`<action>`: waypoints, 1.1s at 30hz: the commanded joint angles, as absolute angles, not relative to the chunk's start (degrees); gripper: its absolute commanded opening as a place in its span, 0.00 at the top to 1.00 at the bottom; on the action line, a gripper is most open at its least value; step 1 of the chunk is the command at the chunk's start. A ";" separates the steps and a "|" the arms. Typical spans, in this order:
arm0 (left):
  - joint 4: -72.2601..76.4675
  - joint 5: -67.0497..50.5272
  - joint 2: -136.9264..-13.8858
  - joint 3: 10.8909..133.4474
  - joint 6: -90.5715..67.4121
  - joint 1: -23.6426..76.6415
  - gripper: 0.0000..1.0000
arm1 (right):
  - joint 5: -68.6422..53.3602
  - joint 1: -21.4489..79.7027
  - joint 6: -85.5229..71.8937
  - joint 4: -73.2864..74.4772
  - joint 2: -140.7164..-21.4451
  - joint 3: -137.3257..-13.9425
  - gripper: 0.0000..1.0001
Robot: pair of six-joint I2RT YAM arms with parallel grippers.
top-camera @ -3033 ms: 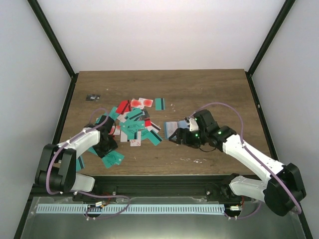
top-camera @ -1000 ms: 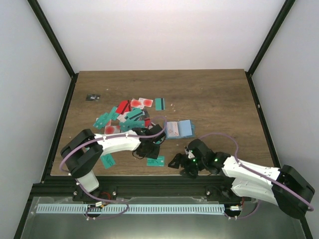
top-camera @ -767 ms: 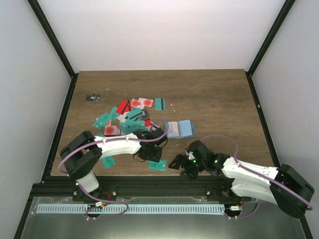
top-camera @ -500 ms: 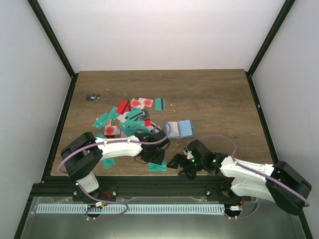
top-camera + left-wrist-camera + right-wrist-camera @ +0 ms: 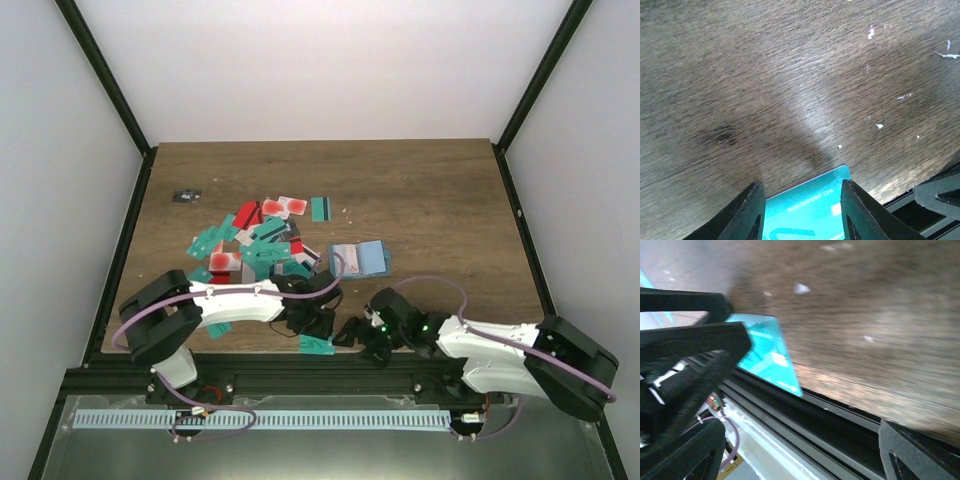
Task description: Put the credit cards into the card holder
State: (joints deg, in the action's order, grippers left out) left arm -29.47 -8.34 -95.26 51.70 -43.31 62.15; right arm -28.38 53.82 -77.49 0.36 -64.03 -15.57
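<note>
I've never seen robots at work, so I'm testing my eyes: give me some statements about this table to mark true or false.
1. A teal card sits between the fingers of the left gripper, at the near edge of the table. True.
2. The card holder is folded shut. False: it lies open on the table, apart from both grippers.
3. The right gripper holds a red card. False: its jaws are open and empty.
4. The other cards lie in a loose pile left of the card holder. True.
</note>
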 commanded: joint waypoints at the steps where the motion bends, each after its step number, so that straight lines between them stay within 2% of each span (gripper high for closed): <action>1: -32.44 -10.12 -97.02 47.55 -45.11 62.98 0.56 | -27.44 55.70 -80.16 -0.65 -64.41 -13.70 0.15; 9: -34.62 -7.36 -96.71 51.06 -45.16 62.94 0.55 | -26.65 56.78 -81.70 -8.73 -65.68 -11.11 0.20; 17: -44.97 -1.78 -94.57 59.09 -43.34 62.53 0.49 | -27.17 56.86 -81.83 -15.92 -68.91 -9.68 0.26; 23: -44.79 -2.74 -91.13 54.64 -42.23 60.70 0.51 | -27.62 56.95 -82.38 -21.15 -72.42 -9.25 0.31; 26: -43.77 -3.86 -90.97 52.14 -41.26 59.82 0.54 | -27.91 56.95 -82.48 -23.72 -74.41 -9.42 0.33; 33: -41.54 -6.02 -92.70 48.65 -40.27 59.49 0.55 | -28.22 56.95 -83.09 -28.16 -78.68 -9.16 0.36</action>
State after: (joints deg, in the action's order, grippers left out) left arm -42.81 -4.38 -91.68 49.93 -41.50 59.59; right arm -31.55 57.08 -83.70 -24.34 -76.34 -9.96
